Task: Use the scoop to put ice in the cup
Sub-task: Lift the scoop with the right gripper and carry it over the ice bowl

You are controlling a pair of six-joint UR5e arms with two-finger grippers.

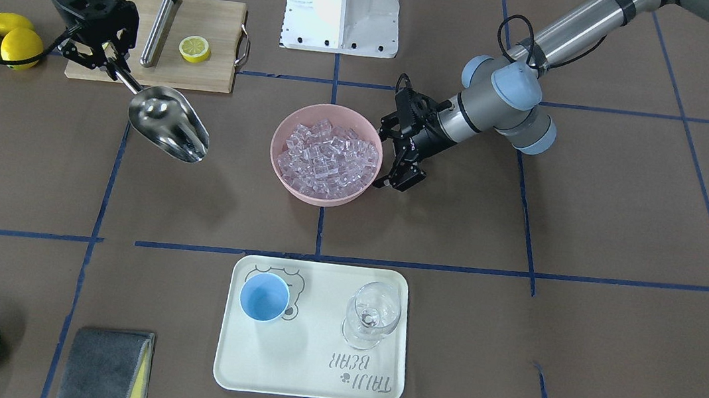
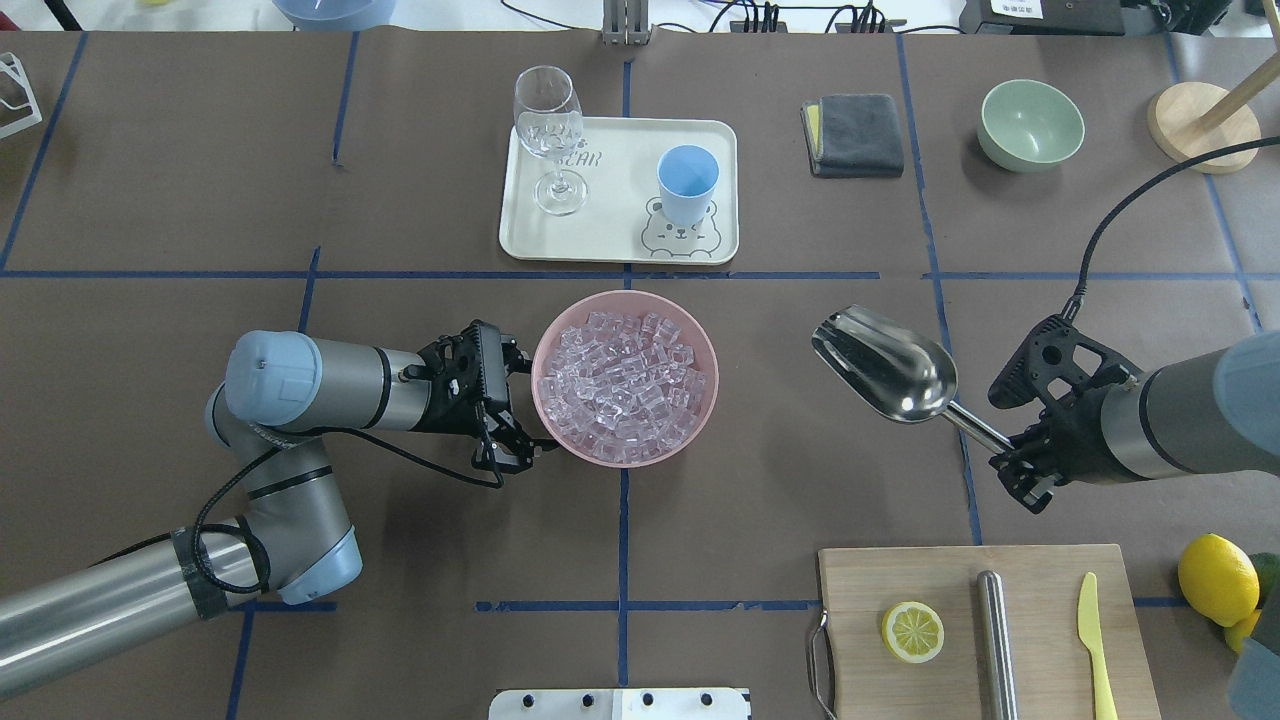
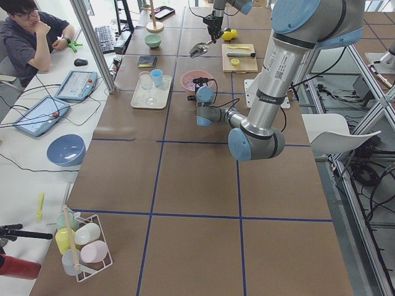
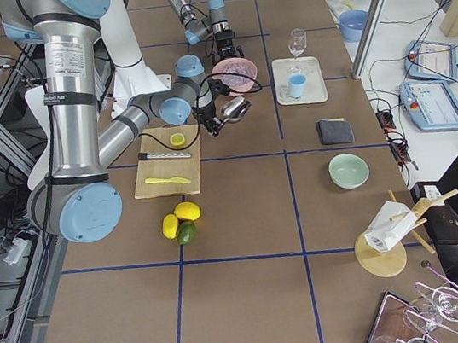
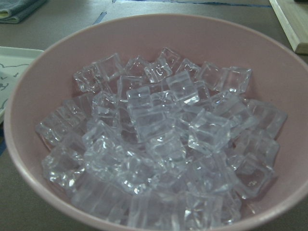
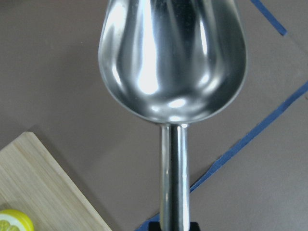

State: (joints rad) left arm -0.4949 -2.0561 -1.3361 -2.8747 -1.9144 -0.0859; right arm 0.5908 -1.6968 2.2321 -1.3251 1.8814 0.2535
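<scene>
My right gripper (image 2: 1008,447) is clamped on the rod handle of the scoop (image 2: 886,364), near the handle's end, and holds it in the air above the brown table (image 2: 780,470); its shadow falls on the bare table below in the front-facing view. The trough faces up, its open mouth pointing away from the gripper, towards the far side of the table. In the right wrist view I see only bright steel inside it.

All the ice (image 2: 624,376) that I can see lies heaped in the pink bowl (image 2: 712,400) at the middle of the table. The bowl is well apart from the scoop, on the robot's left of it, with bare table between them.

My left gripper (image 2: 525,405) sits at the bowl's other side, jaws spread wide, right against the rim. I cannot tell whether the fingers touch it. Its wrist camera looks straight into the pile of cubes.

The cup (image 2: 688,181) stands upright on the white tray (image 2: 610,238), beyond the bowl from the robot, beside a stemmed glass (image 2: 549,125). A wooden board (image 2: 1040,655) lies near the right gripper.
</scene>
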